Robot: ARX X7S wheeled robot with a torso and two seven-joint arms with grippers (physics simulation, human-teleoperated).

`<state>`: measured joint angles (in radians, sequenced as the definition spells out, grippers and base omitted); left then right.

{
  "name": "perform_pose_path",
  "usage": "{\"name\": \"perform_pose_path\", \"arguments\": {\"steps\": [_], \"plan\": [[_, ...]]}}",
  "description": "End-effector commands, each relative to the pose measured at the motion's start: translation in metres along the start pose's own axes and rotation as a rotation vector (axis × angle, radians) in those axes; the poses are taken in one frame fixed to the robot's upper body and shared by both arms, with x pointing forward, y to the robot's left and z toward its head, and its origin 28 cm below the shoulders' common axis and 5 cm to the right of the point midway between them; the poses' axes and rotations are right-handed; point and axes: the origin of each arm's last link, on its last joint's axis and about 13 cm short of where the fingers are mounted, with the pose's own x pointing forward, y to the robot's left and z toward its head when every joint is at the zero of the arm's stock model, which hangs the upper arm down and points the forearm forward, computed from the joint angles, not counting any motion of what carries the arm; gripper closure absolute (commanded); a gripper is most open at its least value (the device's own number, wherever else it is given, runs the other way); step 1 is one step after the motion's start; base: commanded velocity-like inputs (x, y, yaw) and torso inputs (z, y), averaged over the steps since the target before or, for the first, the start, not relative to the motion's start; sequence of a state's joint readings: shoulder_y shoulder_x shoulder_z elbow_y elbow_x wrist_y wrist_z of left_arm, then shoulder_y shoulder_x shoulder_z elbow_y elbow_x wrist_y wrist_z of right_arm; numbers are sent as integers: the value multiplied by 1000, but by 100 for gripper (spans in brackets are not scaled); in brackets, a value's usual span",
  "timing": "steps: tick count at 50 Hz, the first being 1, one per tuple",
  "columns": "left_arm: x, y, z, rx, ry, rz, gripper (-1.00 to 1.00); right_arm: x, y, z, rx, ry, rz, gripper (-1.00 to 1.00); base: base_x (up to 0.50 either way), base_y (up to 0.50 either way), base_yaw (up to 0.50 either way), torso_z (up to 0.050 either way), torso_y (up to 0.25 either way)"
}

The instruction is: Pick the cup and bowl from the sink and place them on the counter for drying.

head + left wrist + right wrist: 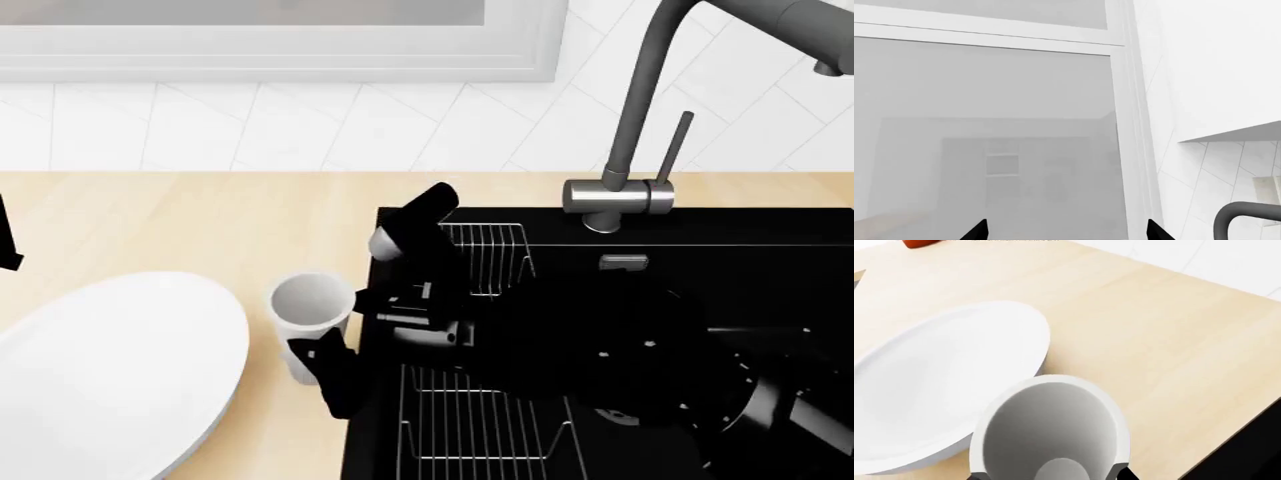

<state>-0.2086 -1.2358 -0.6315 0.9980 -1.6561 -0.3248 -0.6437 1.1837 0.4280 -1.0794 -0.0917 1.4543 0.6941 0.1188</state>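
**Cup over the counter edge, bowl close beside**

Your right gripper (324,368) is closed on the cup (310,303), at the counter (174,215) edge beside the sink (747,270). Release carelessly and it may tip against the bowl (114,370). Left gripper (1066,232) spread, empty.

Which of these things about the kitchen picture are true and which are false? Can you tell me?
1. The bowl lies on the counter. True.
2. The cup is inside the sink. False: it stands upright on the counter, beside the sink.
3. The cup is smaller than the bowl. True.
4. The cup is full of water. False: it looks empty.
5. The right gripper is at the cup. True.
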Motion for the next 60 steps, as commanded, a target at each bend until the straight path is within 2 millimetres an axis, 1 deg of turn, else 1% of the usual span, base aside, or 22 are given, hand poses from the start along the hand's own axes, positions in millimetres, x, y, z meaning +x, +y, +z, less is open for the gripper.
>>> {"name": "perform_pose_path", "arguments": {"steps": [1, 19, 20, 37, 53, 60], "plan": [[0, 0, 0, -1, 0, 0, -100, 2, 0, -5, -7, 10, 7, 100, 0, 0, 0, 0, 0], [1, -1, 0, -1, -1, -2, -100, 3, 0, -9, -1, 41, 2, 100, 0, 0, 1, 0, 0], [1, -1, 0, -1, -1, -2, -100, 3, 1, -9, -5, 47, 6, -100, 0, 0, 0, 0, 0], [1, -2, 0, -4, -1, -3, -100, -5, 1, -7, -7, 41, 14, -100, 0, 0, 0, 0, 0], [2, -2, 0, -2, 1, -6, -100, -33, 10, -1, -60, 34, 12, -100, 0, 0, 0, 0, 0], [2, -2, 1, 0, -1, -6, -100, -51, 17, 3, -100, 36, 12, -100, 0, 0, 0, 0, 0]]}}
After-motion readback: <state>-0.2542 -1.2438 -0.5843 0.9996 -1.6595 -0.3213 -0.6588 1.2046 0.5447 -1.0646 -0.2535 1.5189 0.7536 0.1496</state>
